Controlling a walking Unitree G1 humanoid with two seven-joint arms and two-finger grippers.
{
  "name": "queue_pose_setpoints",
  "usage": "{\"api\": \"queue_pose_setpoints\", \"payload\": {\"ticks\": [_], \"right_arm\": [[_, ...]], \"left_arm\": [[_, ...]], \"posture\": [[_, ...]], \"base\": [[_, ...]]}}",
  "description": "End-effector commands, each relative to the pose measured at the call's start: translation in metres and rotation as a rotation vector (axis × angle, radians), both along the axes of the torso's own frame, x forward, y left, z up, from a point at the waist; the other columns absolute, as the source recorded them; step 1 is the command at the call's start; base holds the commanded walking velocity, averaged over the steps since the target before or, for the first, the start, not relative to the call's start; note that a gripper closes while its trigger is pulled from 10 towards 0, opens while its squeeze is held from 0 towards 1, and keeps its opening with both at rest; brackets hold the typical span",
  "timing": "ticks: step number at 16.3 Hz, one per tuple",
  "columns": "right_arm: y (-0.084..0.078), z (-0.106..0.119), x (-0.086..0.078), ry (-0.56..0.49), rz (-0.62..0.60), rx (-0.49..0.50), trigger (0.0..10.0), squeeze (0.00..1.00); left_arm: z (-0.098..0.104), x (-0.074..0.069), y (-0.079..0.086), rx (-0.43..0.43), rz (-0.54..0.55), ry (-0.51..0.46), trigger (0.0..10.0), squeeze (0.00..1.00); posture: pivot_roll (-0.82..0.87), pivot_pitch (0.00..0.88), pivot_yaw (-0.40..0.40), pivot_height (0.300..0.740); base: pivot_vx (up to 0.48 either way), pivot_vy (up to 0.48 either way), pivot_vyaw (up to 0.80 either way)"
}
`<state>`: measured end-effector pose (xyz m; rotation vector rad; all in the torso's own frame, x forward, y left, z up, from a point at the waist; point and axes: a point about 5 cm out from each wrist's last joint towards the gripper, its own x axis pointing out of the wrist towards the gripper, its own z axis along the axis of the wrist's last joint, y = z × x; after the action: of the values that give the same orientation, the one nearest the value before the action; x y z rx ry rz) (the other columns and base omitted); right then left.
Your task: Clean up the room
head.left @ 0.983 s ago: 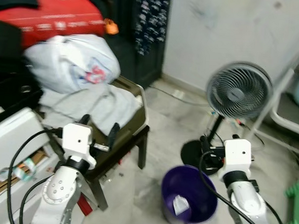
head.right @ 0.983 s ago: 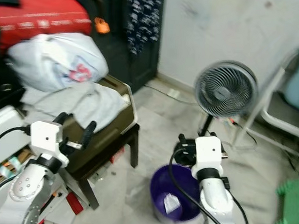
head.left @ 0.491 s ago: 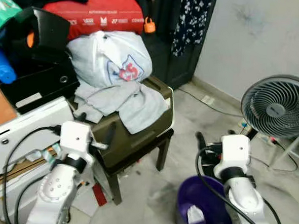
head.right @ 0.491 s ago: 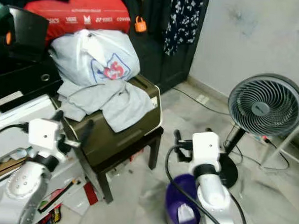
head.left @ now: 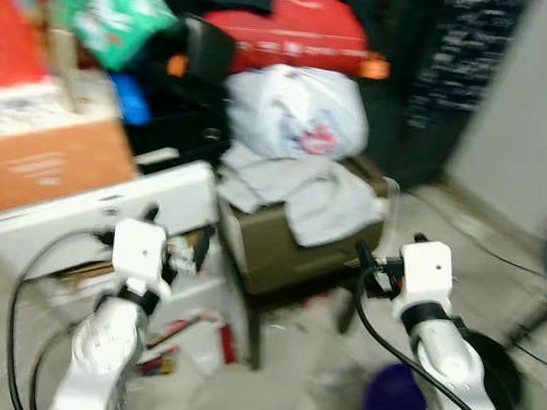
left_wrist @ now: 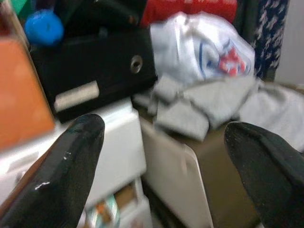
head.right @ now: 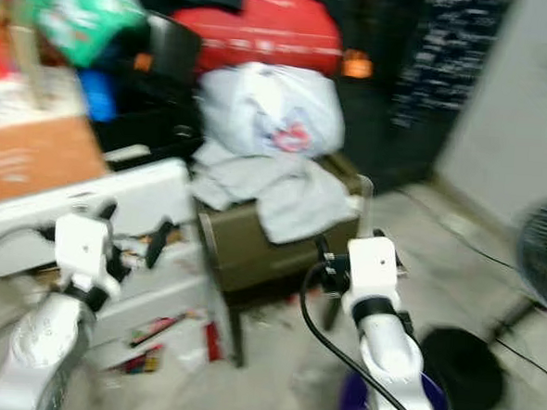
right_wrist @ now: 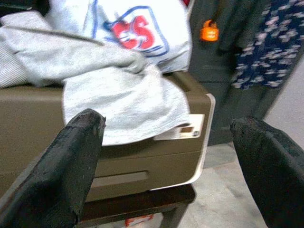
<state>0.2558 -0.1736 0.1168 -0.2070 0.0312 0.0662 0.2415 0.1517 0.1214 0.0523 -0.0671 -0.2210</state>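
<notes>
A grey cloth [head.left: 325,194] is draped over a brown case [head.left: 280,252] that rests on a dark stool. A white plastic bag [head.left: 298,114] with a red and blue print sits on top of it. My left gripper [head.left: 176,241] is held up open in front of the white drawer unit [head.left: 96,213], with nothing between its fingers. My right gripper [head.left: 387,251] is open too, level with the front of the case, a short way off. A purple bin [head.left: 396,408] stands on the floor below my right arm. The picture is blurred.
A red bag [head.left: 293,34] and a black box [left_wrist: 90,71] are stacked behind the case. An orange carton [head.left: 44,158] sits on the drawer unit. Loose litter [head.left: 167,347] lies on the floor under it. A fan base [head.right: 459,365] stands to the right.
The camera has swung left: the fan has slid to the right edge and the cartons have come in on the left. Both grippers stay open and empty.
</notes>
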Motion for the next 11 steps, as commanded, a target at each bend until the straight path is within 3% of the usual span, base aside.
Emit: {"api": "queue_pose_setpoints", "payload": {"ticks": [1,7,11], "right_arm": [[-0.0049,-0.0025,-0.0005,0.012,-0.019,0.005,10.0,0.0],[-0.0048,-0.0058,0.0008,0.02,-0.025,0.021,10.0,0.0],[-0.0051,-0.0076,0.0006,0.022,-0.034,0.024,10.0,0.0]], "left_arm": [[0.0013,-0.0006,0.0003,0.003,-0.01,0.002,10.0,0.0],[0.0025,-0.002,0.0012,-0.001,-0.025,0.009,10.0,0.0],[0.003,-0.0001,0.0004,0.022,-0.073,0.014,10.0,0.0]], "posture": [[-0.11,0.011,0.0,0.74],[-0.1,0.018,0.01,0.74],[-0.1,0.019,0.013,0.74]], "base": [[0.0,0.0,0.8],[0.0,0.0,0.8],[0.0,0.0,0.11]]}}
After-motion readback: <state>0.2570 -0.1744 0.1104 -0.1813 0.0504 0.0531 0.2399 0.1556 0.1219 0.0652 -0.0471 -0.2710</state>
